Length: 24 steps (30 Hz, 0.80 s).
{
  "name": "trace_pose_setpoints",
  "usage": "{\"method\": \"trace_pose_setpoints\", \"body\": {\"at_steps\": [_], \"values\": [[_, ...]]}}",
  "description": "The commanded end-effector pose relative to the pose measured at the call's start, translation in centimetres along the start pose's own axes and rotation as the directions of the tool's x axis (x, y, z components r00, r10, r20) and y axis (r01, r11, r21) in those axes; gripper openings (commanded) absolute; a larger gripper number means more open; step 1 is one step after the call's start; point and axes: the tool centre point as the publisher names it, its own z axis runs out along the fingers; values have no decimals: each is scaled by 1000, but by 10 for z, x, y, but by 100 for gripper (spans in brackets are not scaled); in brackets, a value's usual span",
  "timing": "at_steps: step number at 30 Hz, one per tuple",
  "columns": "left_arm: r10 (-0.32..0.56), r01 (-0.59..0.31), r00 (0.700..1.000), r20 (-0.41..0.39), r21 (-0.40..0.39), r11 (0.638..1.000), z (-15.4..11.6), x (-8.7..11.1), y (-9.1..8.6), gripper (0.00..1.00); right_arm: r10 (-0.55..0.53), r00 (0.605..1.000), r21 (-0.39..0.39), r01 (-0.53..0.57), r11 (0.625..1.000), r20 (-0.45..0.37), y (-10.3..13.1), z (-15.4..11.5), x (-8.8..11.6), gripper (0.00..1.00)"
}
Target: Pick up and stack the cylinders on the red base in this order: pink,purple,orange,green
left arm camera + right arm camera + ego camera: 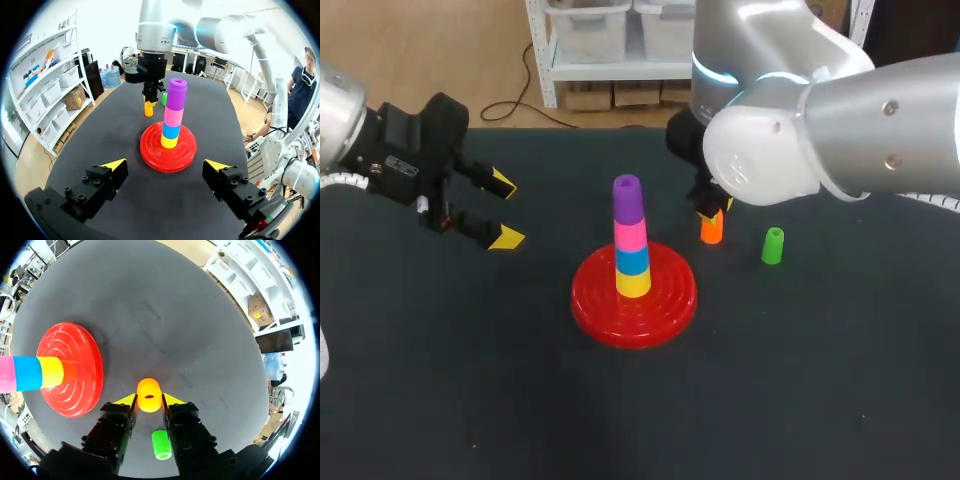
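On the red base (665,305) stands a stack (630,240) of yellow, blue, pink and purple cylinders, purple (627,197) on top. The orange cylinder (711,230) stands upright on the table right of the base. My right gripper (149,401) comes down over it, and both yellow tips press its sides in the right wrist view. The green cylinder (772,245) stands upright just right of the orange one, under the right gripper's body (161,444). My left gripper (505,210) hangs open and empty over the table's left side, facing the stack (172,112).
The dark table (470,380) is bare in front of and left of the base. The bulky right arm (820,130) spans the back right, above the orange and green cylinders.
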Motion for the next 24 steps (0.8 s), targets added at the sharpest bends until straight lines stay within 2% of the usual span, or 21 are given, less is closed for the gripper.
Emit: {"method": "trace_pose_setpoints", "body": {"at_steps": [1,6,11,14,19,24], "values": [[1,-1,1000,2,-1,1000,0,1,0,100,-17,1000,12,17,1000,-22,1,-15,-5,0],[1,-1,1000,2,-1,1000,0,1,0,100,-12,999,-10,11,1000,-32,1,-55,-8,0],[1,-1,1000,2,-1,1000,0,1,0,100,-24,998,7,24,1000,-51,2,-97,-11,0],[1,-1,1000,2,-1,1000,0,1,0,100,-49,998,11,49,999,-33,8,-125,-14,0],[1,-1,1000,2,-1,1000,0,1,0,100,-121,992,24,120,992,38,31,-169,-19,0],[1,-1,1000,2,-1,1000,0,1,0,100,-208,973,22,207,978,97,63,-200,-24,0]]}}
